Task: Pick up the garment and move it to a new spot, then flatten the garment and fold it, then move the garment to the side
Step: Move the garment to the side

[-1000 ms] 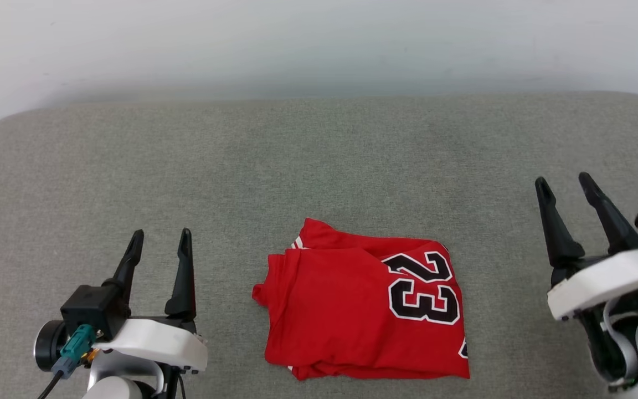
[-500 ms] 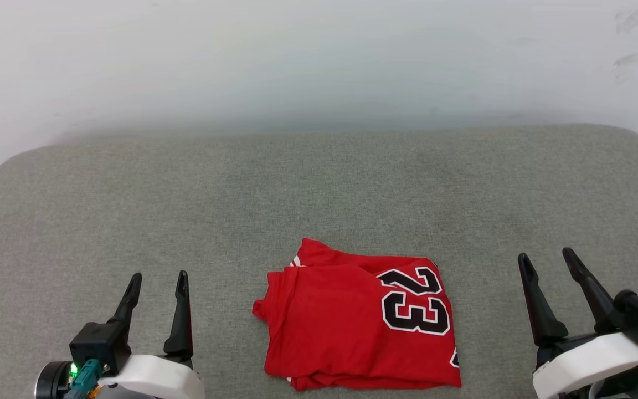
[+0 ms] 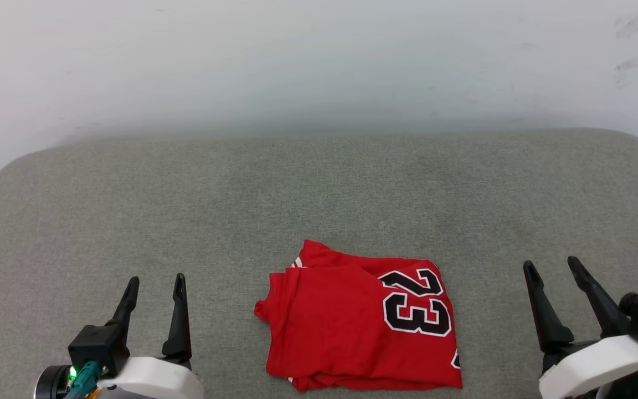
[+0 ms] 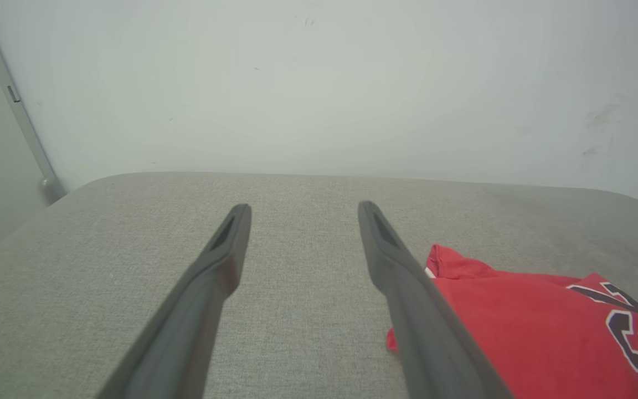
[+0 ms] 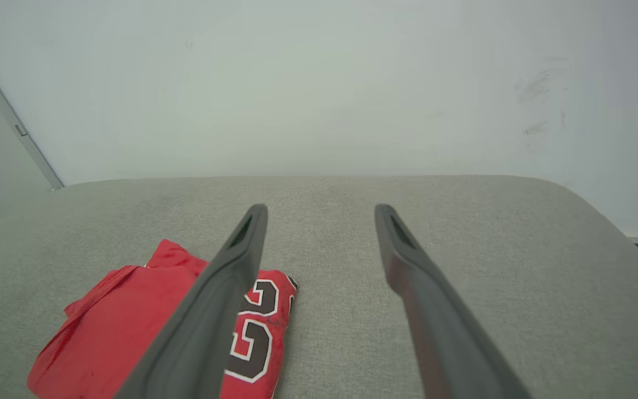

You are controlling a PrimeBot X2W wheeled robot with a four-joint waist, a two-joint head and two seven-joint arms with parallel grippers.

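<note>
The garment [image 3: 346, 327], a red jersey folded into a rough, soft-edged rectangle, lies flat on the table [image 3: 319, 188], whose grey woven cover has rounded far corners. A black, white-outlined 23 marks the garment's right part. A sliver at its far left corner may be striped trim. The left hand [image 3: 155, 279] hovers well to the left of the garment, its 2 long, tapered, matte dark fingers spread and empty. The right hand [image 3: 550, 262], well to the right of the garment, is likewise spread, gripping nothing. Beyond the garment rises a smooth pale wall [image 3: 319, 66].
</note>
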